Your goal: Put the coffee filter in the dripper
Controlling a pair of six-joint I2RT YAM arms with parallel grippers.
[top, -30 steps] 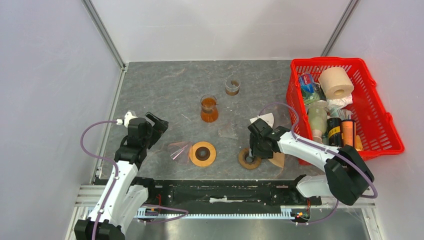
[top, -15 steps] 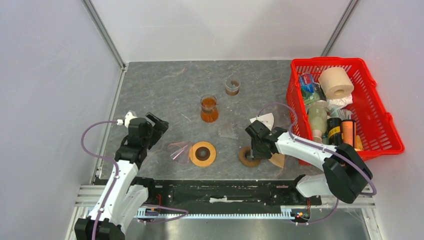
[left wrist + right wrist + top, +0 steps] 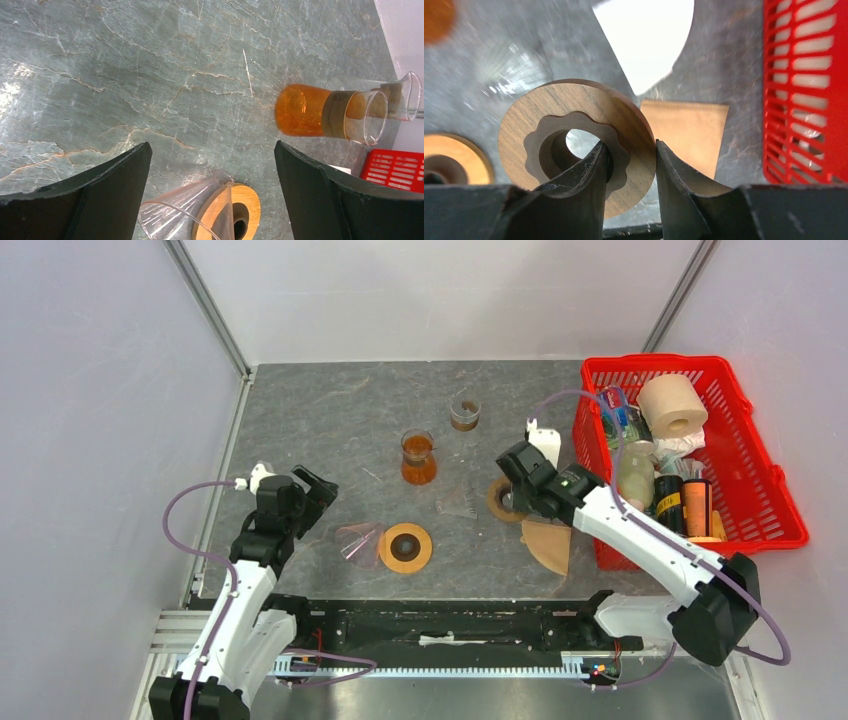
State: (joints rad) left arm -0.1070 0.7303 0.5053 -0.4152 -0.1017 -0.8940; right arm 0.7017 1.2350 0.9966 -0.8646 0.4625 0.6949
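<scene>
Fingers (image 3: 589, 175) of the right gripper (image 3: 630, 148) are clamped on a wooden ring (image 3: 549, 107), one finger passed through its hole and the other pressed against its outer edge; the ring seems to be held off the table (image 3: 330, 410), though this is judged only from the blurred ground behind it. No filter is gripped; the brown filter (image 3: 549, 544) is seen lying flat on the table, just beside the red basket (image 3: 655, 359), and a white filter (image 3: 644, 40) is seen lying flat beyond the ring in the right wrist view. The left gripper (image 3: 211, 147) is spread wide with nothing between its fingers; it is poised near the dripper (image 3: 392, 546), a glass cone, which is lying on its side next to a separate wooden collar and is without a filter. A clear ribbed cone (image 3: 458, 504) is also seen between the two arms; whether it belongs with the ring cannot be told. The task is therefore judged barely begun; a filter is yet to be picked up, a dripper probably has to be stood upright, and the filter is yet to be seated in it.
</scene>
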